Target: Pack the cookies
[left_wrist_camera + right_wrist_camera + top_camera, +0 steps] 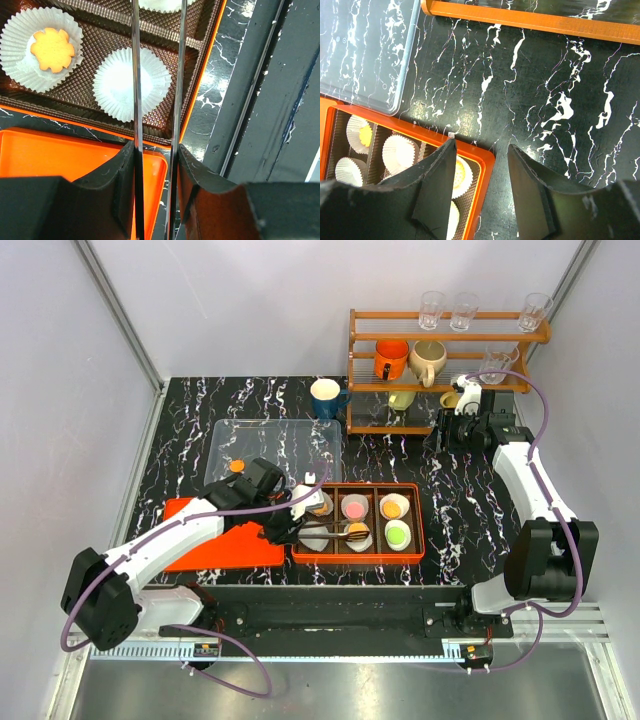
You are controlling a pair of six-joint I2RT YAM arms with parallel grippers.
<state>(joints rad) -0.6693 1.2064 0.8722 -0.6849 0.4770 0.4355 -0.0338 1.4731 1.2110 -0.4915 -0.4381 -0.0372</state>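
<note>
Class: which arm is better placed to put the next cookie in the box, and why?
Probably left. The left gripper holds tongs over the box, above an empty liner. The right gripper is open, empty, back by the shelf.

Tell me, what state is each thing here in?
orange box: open, no lid on.
clear lid: off, lying flat behind the box.
near-left liner: empty.
green cookie: packed, near-right compartment.
left gripper: shut on tweezers.
right gripper: open, empty.
blue mug: upright.
</note>
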